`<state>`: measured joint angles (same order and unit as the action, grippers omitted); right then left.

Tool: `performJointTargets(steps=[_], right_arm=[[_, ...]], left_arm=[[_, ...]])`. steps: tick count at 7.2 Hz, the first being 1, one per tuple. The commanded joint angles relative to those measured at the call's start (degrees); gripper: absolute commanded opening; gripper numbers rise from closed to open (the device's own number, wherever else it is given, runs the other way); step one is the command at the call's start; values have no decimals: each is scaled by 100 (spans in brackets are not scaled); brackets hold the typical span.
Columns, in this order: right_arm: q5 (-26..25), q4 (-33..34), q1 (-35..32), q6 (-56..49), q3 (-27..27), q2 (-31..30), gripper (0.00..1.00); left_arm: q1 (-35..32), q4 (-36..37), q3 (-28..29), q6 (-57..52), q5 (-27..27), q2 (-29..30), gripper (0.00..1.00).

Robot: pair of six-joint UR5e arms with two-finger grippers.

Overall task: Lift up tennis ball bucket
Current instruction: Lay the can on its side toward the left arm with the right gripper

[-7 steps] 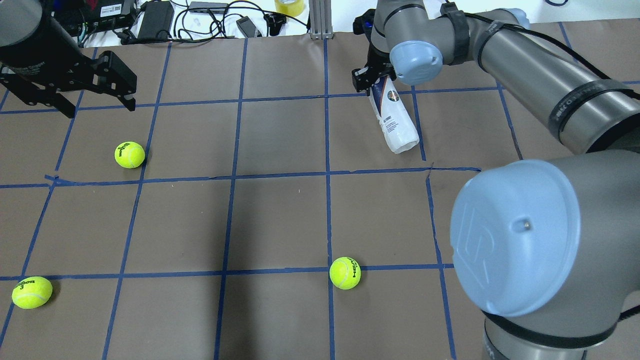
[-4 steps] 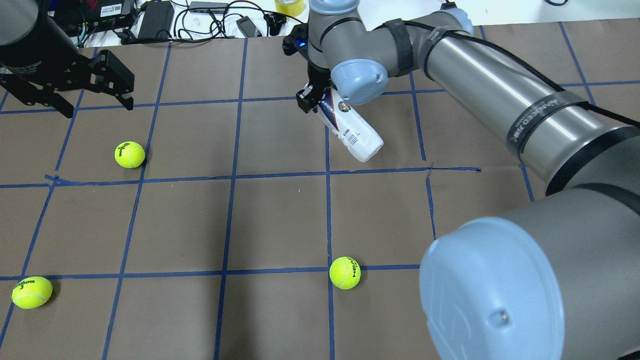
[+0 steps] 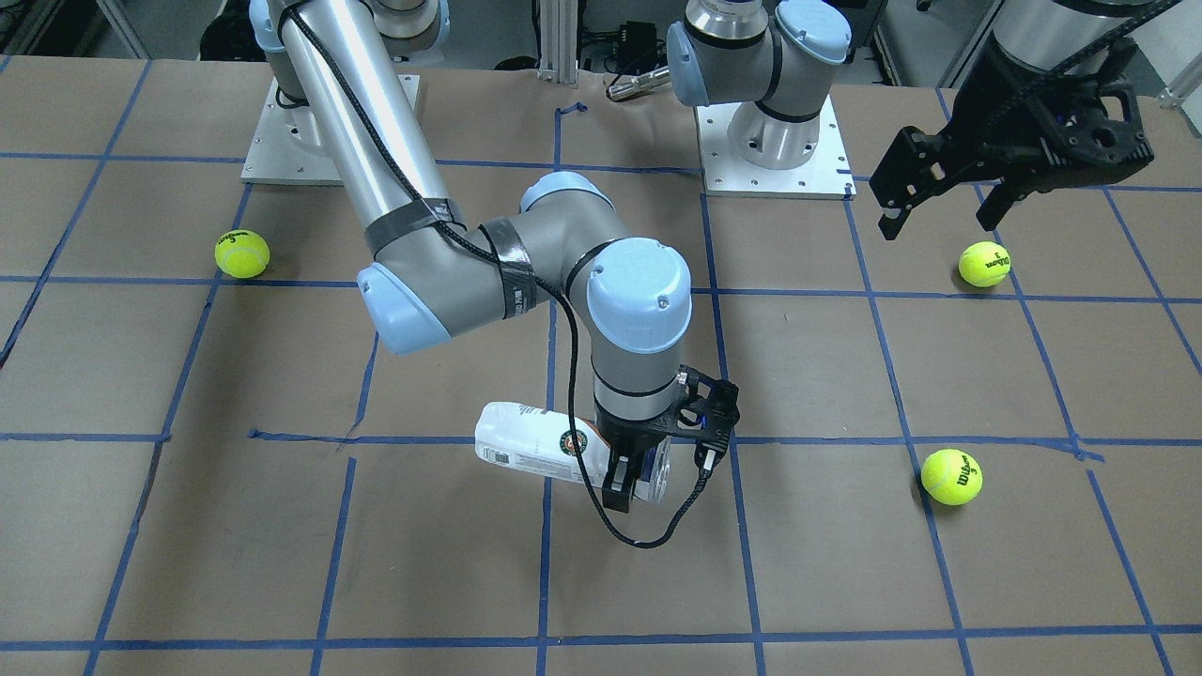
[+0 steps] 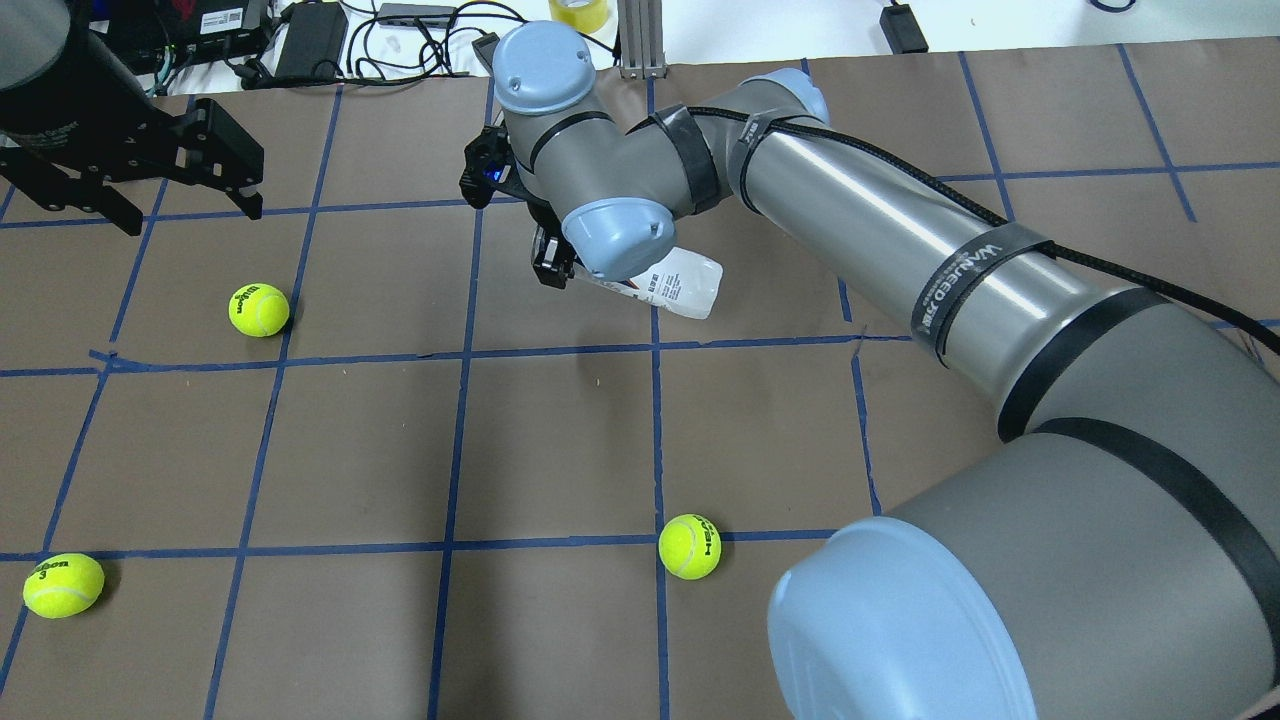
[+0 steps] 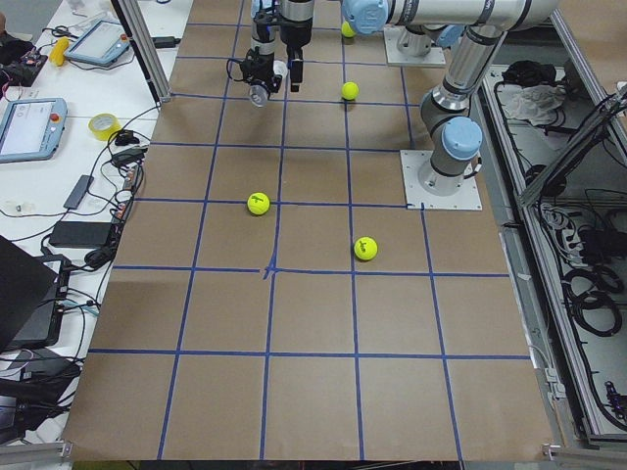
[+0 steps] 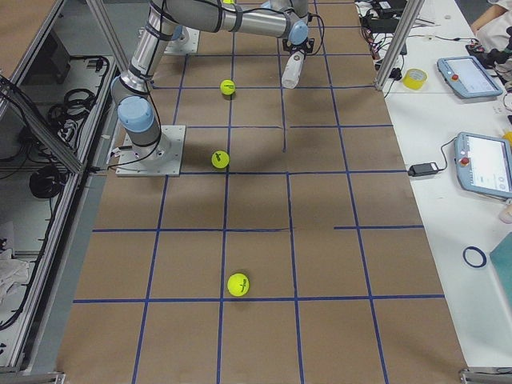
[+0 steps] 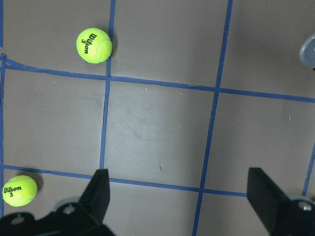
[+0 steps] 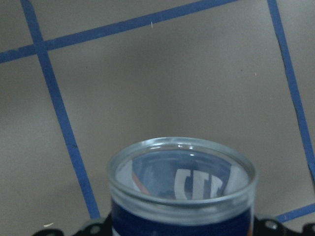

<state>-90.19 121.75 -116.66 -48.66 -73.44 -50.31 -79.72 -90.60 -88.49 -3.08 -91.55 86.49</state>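
I had the right pincer (image 3: 635,481) pinching the tennis ball bucket (image 3: 531,449) at one end, with the can tilted above the counter (image 3: 845,563) near its middle. My left pincer (image 3: 937,218) hung spread wide, gripping nothing, near a tennis ball (image 3: 984,264) at the counter's side.

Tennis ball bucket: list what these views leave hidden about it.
- Overhead: the bucket's gripped end, behind the right arm.
- Right wrist view: everything below its rim and navy band, cut by the bottom edge.
- Side views: its label, too small to read.
- Front view: the right gripper's far finger, behind the bucket.
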Motion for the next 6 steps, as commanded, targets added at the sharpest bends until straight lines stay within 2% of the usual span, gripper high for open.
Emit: performJointTargets(steps=[1, 2, 5, 6], right_arm=[[-25, 278, 12, -135, -178, 197, 100], [44, 270, 29, -118, -188, 171, 100], [711, 9, 423, -109, -179, -249, 100], [1000, -837, 816, -109, -144, -642, 100]], left_arm=[[1, 16, -19, 0, 5, 0, 100], [1, 16, -19, 0, 5, 0, 100], [1, 25, -36, 0, 14, 9, 100], [18, 51, -10, 0, 275, 17, 100]])
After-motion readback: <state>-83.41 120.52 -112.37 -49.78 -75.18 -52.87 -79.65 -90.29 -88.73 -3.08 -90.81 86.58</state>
